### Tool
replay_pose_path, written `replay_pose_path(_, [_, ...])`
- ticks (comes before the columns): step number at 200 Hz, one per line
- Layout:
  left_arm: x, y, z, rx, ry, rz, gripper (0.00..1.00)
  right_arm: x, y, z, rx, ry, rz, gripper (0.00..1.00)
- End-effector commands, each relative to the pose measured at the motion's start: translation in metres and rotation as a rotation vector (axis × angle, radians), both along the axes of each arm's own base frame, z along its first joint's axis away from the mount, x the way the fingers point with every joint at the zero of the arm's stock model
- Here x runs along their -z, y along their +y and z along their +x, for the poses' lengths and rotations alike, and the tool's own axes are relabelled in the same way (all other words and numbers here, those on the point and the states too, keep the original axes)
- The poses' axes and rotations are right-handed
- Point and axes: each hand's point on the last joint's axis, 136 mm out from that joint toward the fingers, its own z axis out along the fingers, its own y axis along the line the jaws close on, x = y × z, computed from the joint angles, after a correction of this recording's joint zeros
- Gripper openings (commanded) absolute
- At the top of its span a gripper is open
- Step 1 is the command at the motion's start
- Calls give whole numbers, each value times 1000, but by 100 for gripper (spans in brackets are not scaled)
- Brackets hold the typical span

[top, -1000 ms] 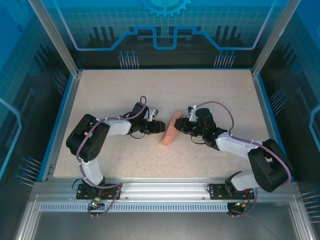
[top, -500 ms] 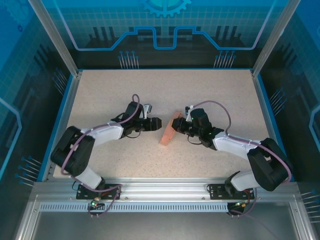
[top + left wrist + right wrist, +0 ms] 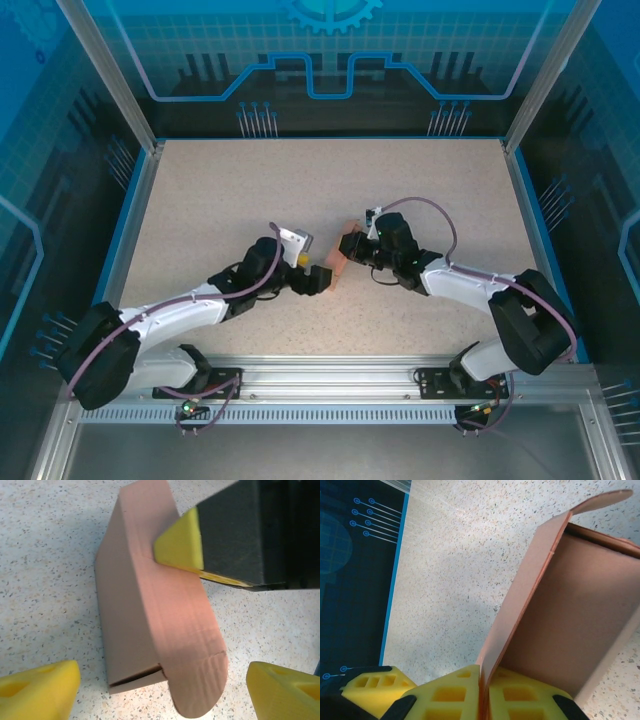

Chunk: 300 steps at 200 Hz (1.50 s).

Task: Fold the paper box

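Note:
The paper box is a salmon-pink carton held up above the speckled table, its rounded end flap sticking out toward the left wrist camera. My left gripper is open, one yellow fingertip on each side of that end, touching nothing. From above, the left gripper sits at the near end of the box. My right gripper is shut on a thin side wall of the box, whose open inside shows in the right wrist view. From above, the right gripper is at the box's far end.
The speckled table has a blue raised border and metal posts at the back corners. A metal rail carries both arm bases at the near edge. The right arm's purple cable arches over its wrist.
My left arm raised and turned its gripper beside the box, opening wide. The right gripper kept its grip and drew the box slightly left.

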Motion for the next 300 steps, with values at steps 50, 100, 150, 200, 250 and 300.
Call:
replay_pose_path(50, [8, -34, 7, 92, -189, 133, 89, 36, -12, -11, 17, 90, -114, 11])
replay_pose_path(100, [24, -46, 16, 99, -221, 207, 75, 37, -12, -10, 15, 94, -113, 11])
replay_pose_path(150, [25, -48, 20, 64, -275, 215, 62, 38, -14, -10, 26, 94, -115, 11])
replay_pose_path(200, [26, -40, 16, 59, -294, 226, 50, 26, -18, -7, 32, 62, -108, 19])
replay_pose_path(250, [28, -34, 15, 68, -305, 261, 46, -15, -29, -1, 7, -79, -178, 36])
replay_pose_path(300, [20, -27, 20, 94, -276, 237, 48, -56, -53, 0, -20, -249, -335, 45])
